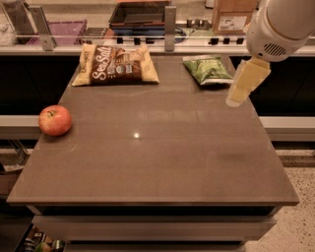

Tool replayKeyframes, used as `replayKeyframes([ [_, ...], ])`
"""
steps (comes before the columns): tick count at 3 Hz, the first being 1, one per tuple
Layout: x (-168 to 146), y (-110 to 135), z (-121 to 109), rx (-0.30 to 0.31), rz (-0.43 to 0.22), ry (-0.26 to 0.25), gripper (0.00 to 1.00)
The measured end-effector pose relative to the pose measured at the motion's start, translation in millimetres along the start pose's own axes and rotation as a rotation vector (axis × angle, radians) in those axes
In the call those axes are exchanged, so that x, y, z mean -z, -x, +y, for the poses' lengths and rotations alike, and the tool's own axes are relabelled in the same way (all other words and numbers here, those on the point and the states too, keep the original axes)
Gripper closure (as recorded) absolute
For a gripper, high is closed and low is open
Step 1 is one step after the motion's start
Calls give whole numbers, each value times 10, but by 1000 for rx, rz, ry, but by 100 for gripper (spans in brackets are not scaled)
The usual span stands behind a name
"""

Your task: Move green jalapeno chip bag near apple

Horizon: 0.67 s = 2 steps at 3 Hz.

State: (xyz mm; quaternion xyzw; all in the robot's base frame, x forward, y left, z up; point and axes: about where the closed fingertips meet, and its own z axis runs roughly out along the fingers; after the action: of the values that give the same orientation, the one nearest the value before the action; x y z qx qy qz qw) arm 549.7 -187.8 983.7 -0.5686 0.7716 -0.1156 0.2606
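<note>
The green jalapeno chip bag [207,70] lies flat at the table's far right, near the back edge. The red apple [55,120] sits upright at the left edge, about mid-depth. My gripper [244,84] hangs from the white arm at the upper right, over the table's right edge, just right of and a little nearer than the green bag, above the surface. It holds nothing that I can see.
A larger tan-and-brown "Sea Salt" chip bag [116,64] lies at the far left-centre. The brown table [152,157] has a counter behind it with a dark tray [140,14] and a cardboard box [234,15].
</note>
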Motion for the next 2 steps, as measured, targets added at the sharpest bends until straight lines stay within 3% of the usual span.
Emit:
replayKeyframes([
  [1,-271,47,-215,-30,-7,-30,0],
  [2,-805,-123,-710,-95,-46,-68,0],
])
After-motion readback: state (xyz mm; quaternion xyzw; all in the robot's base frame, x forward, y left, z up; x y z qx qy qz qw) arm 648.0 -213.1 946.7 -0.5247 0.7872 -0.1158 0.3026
